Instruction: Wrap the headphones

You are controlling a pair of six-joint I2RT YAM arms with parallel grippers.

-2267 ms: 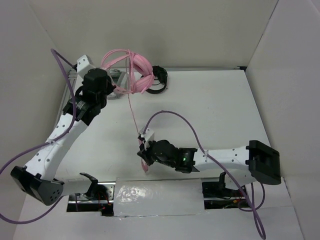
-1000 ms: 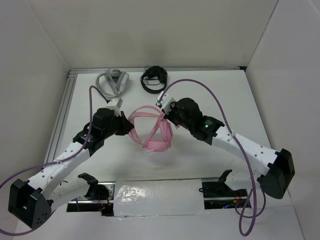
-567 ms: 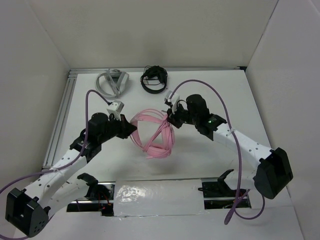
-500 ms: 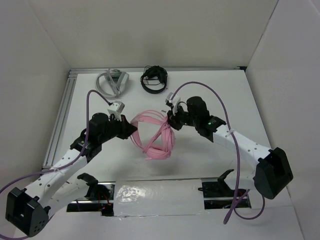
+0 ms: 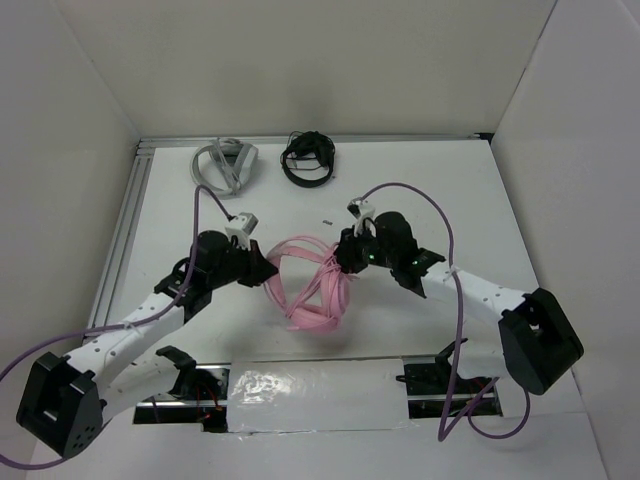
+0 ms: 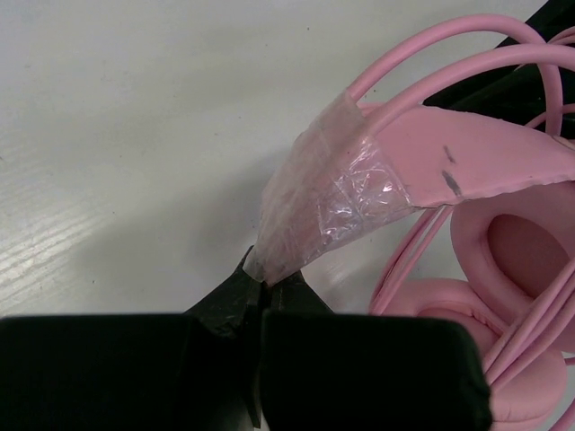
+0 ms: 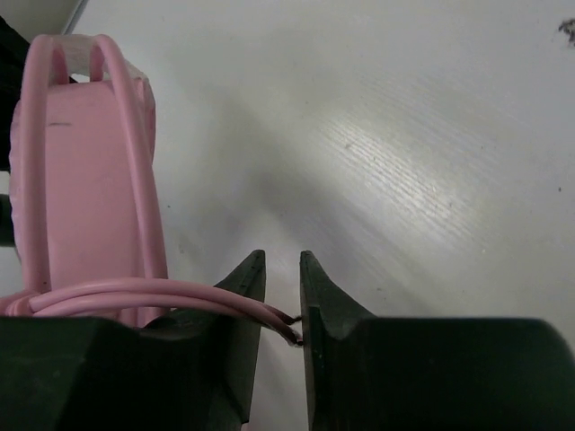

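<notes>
The pink headphones (image 5: 312, 287) are held above the middle of the table with the pink cable (image 5: 325, 290) looped round them. My left gripper (image 5: 262, 268) is at their left side, shut on the clear-taped end (image 6: 314, 211) of the pink headband (image 6: 467, 162). The earcups (image 6: 512, 260) show to the right in the left wrist view. My right gripper (image 5: 341, 258) is at their right side. Its jaws stand a narrow gap apart with the pink cable loose between them. The headband (image 7: 81, 171) stands edge-on at the left of the right wrist view.
Grey headphones (image 5: 225, 165) and black headphones (image 5: 308, 160) lie at the back edge. An aluminium rail (image 5: 125, 220) runs along the left side. White walls enclose the table. A shiny plate (image 5: 315, 395) sits between the arm bases.
My left gripper and the pink headphones have moved nearer and lower, toward the table. Earlier the headphones were lifted at the back left with the cable hanging; now the cable is wound round them.
</notes>
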